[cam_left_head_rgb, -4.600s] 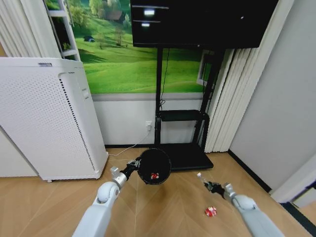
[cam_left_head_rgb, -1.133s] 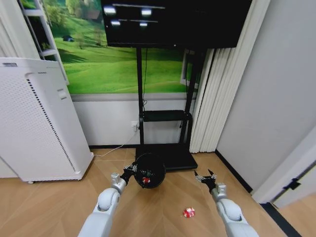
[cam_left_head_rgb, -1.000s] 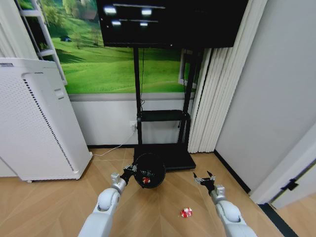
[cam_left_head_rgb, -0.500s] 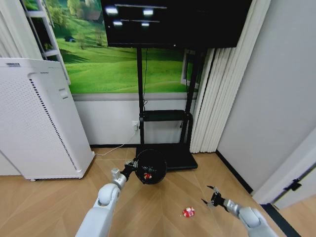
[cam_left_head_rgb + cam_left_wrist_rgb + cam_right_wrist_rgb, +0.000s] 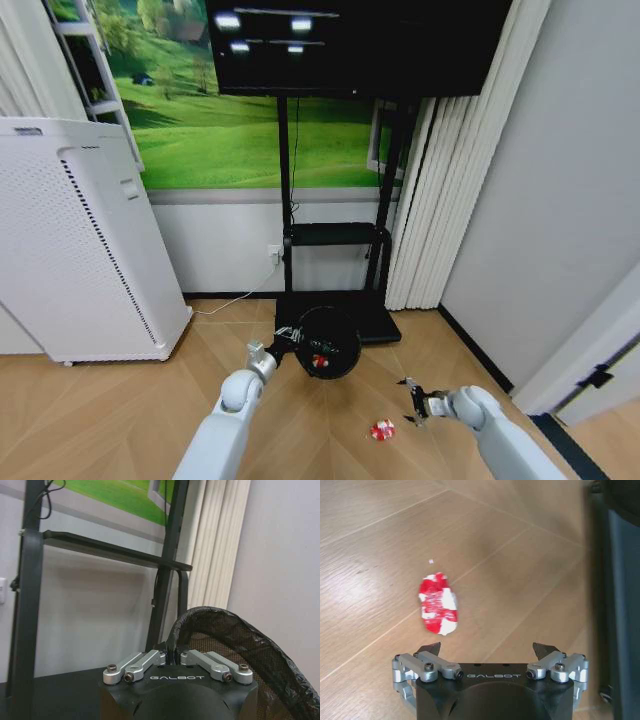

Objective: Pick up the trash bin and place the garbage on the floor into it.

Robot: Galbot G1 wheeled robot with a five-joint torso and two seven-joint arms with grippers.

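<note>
right claw (image 5: 413,403): spread open, lowered closer to red-and-white garbage (image 5: 380,431) on floor. left claw (image 5: 284,342): clamped on trash bin (image 5: 327,343) rim, bin shifted rightward.

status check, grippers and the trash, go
Left gripper shut on trash bin rim, bin held up. Right gripper open, low beside red-and-white garbage on floor. Nothing between them.

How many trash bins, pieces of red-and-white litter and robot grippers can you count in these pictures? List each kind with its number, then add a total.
Trash bins: 1, the black trash bin, held by the left gripper.
Red-and-white litter: 2, one inside the bin, one on the floor.
Grippers: 2, left, and the right gripper, open.
Total: 5
</note>
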